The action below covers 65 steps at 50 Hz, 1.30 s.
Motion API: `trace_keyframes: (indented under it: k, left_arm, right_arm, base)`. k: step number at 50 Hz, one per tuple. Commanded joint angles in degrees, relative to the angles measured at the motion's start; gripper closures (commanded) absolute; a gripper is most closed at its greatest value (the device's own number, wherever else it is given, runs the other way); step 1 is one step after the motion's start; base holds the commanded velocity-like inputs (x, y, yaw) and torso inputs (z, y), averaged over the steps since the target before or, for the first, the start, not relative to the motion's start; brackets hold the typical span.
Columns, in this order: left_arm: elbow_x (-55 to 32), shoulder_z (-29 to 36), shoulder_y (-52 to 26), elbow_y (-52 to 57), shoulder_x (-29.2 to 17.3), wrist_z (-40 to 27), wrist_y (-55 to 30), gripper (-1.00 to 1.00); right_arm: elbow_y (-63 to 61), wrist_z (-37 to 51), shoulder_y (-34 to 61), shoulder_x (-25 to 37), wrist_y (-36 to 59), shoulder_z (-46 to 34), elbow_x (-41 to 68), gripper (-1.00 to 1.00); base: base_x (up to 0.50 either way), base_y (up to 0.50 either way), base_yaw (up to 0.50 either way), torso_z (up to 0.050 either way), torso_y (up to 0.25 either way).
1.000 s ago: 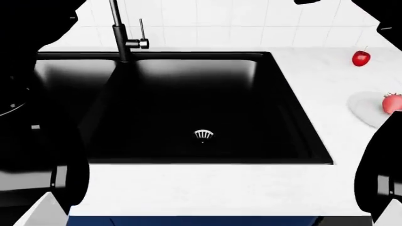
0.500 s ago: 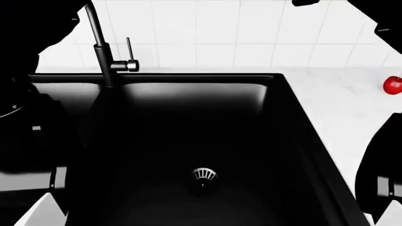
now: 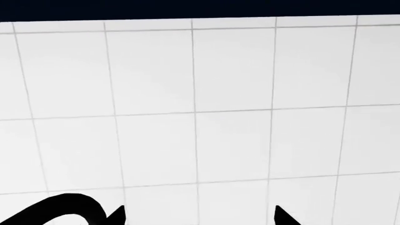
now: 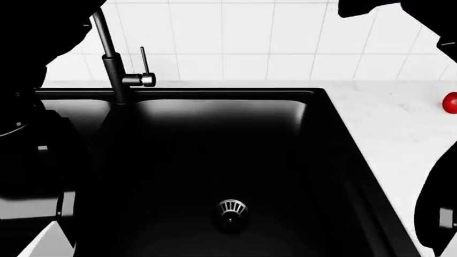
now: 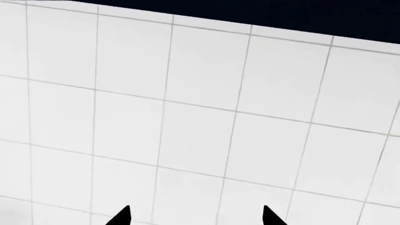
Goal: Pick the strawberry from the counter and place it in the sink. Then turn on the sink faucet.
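The black sink [image 4: 214, 144] fills the head view, with its round metal drain strainer [image 4: 232, 206] near the front. The slim black sink faucet [image 4: 108, 56] stands at the back left, its thin lever [image 4: 143, 60] upright on a silvery stub [image 4: 147, 80]. The white counter [image 4: 400, 128] runs along the right. The strawberry is out of view. My left gripper [image 3: 200, 218] and right gripper [image 5: 195, 216] are both open and empty. Each faces the white tiled wall, and only the black fingertips show.
A round glossy red fruit [image 4: 450, 103] lies on the counter at the far right edge of the head view. My black arms fill both sides of that view. A white tiled wall [image 4: 271, 37] rises behind the sink.
The head view has moved in and down over the sink. The strawberry and its pale plate have left the view on the right. The round red fruit now appears at the right edge.
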Motion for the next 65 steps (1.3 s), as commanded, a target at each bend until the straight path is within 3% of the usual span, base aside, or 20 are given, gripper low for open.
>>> trace_keyframes:
  k: [1, 6, 12, 18, 22, 27, 32, 35, 39, 42, 48, 56, 61, 65]
  left_arm:
    - [-0.26, 0.23, 0.75, -1.0, -0.37, -0.24, 1.33, -1.0]
    - [-0.42, 0.31, 1.23, -1.09, -0.17, -0.48, 1.77, -1.0]
    - [-0.65, 0.09, 3.05, -1.04, -0.02, -0.84, 2.42, -1.0]
    - [-0.73, 0.48, 4.25, -1.84, 0.08, -0.89, 3.8, -1.0]
    - [-0.96, 0.71, 5.45, -1.57, 0.4, -1.1, 4.1, -1.0]
    - [-1.16, 0.79, 5.72, -1.49, 0.36, -1.37, 4.16, -1.0]
    - [-1.37, 0.98, 5.87, -1.68, 0.51, -1.57, 4.38, -1.0]
    - [-1.51, 1.23, 6.37, -1.64, 0.44, -1.59, 4.61, -1.0]
    - [-1.75, 1.02, 6.43, -1.94, 0.48, -1.7, 4.83, -1.0]
    - [-1.9, 1.0, 6.44, -2.45, 0.44, -1.66, 5.13, -1.0]
    - [-2.12, 1.36, 6.92, -2.65, 0.62, -1.9, 5.57, -1.0]
    - [-2.35, 1.91, 7.4, -3.38, 0.73, -2.09, 6.41, -1.0]
    - [-2.56, 2.06, 7.39, -3.52, 0.55, -2.21, 6.47, -1.0]
    - [-2.85, 2.08, 7.47, -3.43, 0.5, -2.26, 6.51, -1.0]
  right_arm:
    - [-5.76, 13.13, -1.89, 11.19, 5.83, 4.08, 19.89, -1.0]
    - [-5.06, 32.08, -0.53, 22.24, 5.76, 6.11, 45.57, -1.0]
    - [-5.47, 43.88, -1.47, 32.2, 5.29, 7.95, 61.98, -1.0]
    - [-6.95, 47.5, -5.45, 39.35, 4.13, 9.65, 68.57, -1.0]
    - [-7.71, 48.91, -13.63, 46.05, 3.5, 18.17, 72.54, -1.0]
    - [-9.93, 44.98, -23.4, 48.41, 4.07, 26.61, 69.58, -1.0]
    - [-10.41, 44.63, -26.85, 50.75, 4.13, 30.38, 71.21, -1.0]
    - [-11.79, 42.4, -33.93, 52.81, 5.57, 37.66, 70.87, -1.0]
    - [-12.55, 40.72, -44.85, 53.81, 5.6, 49.62, 70.77, -1.0]
    - [-13.35, 37.26, -58.14, 53.14, 5.71, 62.7, 68.63, -1.0]
    - [-18.18, 28.4, -73.66, 47.48, 5.45, 75.29, 65.09, -1.0]
    - [-23.27, 17.67, -82.93, 40.17, 1.0, 75.43, 54.03, -1.0]
    - [-23.42, 16.42, -84.65, 38.9, -1.16, 72.98, 51.88, -1.0]
    - [-20.03, 20.07, -83.12, 39.25, 1.03, 71.25, 56.69, -1.0]
  base:
    - [0.0, 0.0, 0.0, 0.0, 0.0]
    - [0.0, 0.0, 0.0, 0.0, 0.0]
    - [0.0, 0.0, 0.0, 0.0, 0.0]
    - [0.0, 0.0, 0.0, 0.0, 0.0]
    - [0.0, 0.0, 0.0, 0.0, 0.0]
    - [0.0, 0.0, 0.0, 0.0, 0.0]
    - [0.0, 0.0, 0.0, 0.0, 0.0]
    - [0.0, 0.0, 0.0, 0.0, 0.0]
    - [0.0, 0.0, 0.0, 0.0, 0.0]
    - [0.0, 0.0, 0.0, 0.0, 0.0]
    - [0.0, 0.0, 0.0, 0.0, 0.0]
    - [0.0, 0.0, 0.0, 0.0, 0.0]
    - [0.0, 0.0, 0.0, 0.0, 0.0]
    - [0.0, 0.0, 0.0, 0.0, 0.0]
